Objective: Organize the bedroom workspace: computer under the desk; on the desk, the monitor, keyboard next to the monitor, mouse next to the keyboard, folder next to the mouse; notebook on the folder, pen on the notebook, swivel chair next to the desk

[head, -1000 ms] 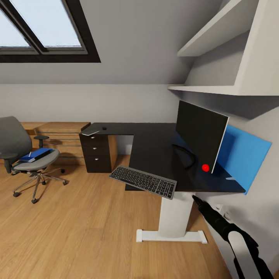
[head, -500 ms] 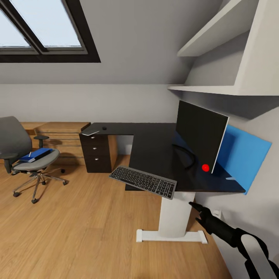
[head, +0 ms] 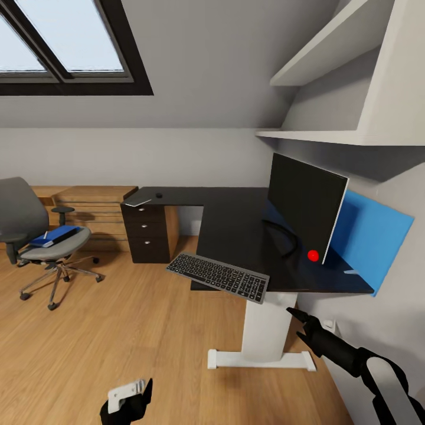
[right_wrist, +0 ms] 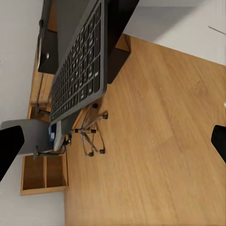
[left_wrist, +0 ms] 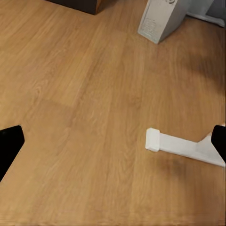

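The right end effector (head: 297,321) hangs below the front right corner of the black desk surface (head: 236,221), its two dark fingers spread apart and holding nothing. In the right wrist view its fingertips (right_wrist: 10,143) sit far apart at the frame edges, with the keyboard (right_wrist: 77,70) between them and not touched. The left end effector (head: 133,398) is low over the wooden floor (head: 118,342); in the left wrist view its fingers (left_wrist: 9,143) are also wide apart and empty, with the white desk foot (left_wrist: 181,148) and the light grey computer (left_wrist: 162,19) on the floor ahead.

The keyboard (head: 218,276) lies tilted, overhanging the front edge of the surface. The monitor (head: 306,206) stands near the right edge. The small black mouse (head: 159,195) sits near the far left corner, above the drawer unit (head: 145,233). The swivel chair (head: 35,236) stands well apart from the desk, by the wood cabinet (head: 88,203), carrying the blue folder (head: 54,236) with a dark book and a pale pen (head: 45,235) on it.

Compared with a second ago, the left end effector has risen into the head view, and the right one has hardly moved. Nothing else has moved.
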{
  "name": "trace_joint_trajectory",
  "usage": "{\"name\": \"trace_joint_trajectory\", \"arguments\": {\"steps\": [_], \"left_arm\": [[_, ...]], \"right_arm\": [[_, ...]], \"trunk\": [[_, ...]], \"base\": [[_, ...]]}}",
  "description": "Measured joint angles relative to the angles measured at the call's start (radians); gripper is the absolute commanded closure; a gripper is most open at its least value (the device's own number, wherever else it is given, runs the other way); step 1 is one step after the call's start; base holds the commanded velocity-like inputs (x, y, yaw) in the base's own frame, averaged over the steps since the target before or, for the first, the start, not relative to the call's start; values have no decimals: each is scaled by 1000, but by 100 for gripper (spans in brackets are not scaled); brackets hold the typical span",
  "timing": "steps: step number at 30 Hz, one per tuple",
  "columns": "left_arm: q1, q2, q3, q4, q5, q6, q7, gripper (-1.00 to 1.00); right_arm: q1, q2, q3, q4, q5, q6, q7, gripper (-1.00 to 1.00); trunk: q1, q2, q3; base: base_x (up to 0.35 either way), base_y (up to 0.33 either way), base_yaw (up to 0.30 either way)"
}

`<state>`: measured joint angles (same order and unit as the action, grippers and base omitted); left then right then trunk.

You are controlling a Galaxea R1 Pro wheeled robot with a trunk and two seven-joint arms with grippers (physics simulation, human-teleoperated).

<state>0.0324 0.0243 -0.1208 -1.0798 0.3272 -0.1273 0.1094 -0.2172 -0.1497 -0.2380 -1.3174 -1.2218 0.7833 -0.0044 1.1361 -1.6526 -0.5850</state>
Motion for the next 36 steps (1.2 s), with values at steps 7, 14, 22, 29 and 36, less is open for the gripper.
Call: {"name": "trace_joint_trajectory", "arguments": {"steps": [7, 14, 22, 29, 36], "left_arm": [[22, 1, -9, 83, 0, -140, -1, -100], [24, 1, -17, 92, -1, -163, 0, -100], [24, 2, -19, 94, -2, -165, 0, -100], [25, 0, -19, 100, -2, -163, 1, -100], [25, 0, -19, 102, 0, -162, 5, -100]], "right_arm": [[0, 2, 2, 23, 7, -4, 1, -100], [-1, 0, 10, 78, 7, 1, 5, -100], [-1, -5, 11, 125, 2, 3, 89, -100], [-2, -5, 13, 129, 6, 5, 138, -100], [-2, -4, 13, 129, 6, 5, 140, -100]], "trunk": [[0, 0, 0], [0, 0, 0], [0, 0, 0], [0, 0, 0], [0, 0, 0]], "base": [[216, 0, 0], [45, 0, 0], [3, 0, 0], [100, 0, 0], [79, 1, 0]]}}
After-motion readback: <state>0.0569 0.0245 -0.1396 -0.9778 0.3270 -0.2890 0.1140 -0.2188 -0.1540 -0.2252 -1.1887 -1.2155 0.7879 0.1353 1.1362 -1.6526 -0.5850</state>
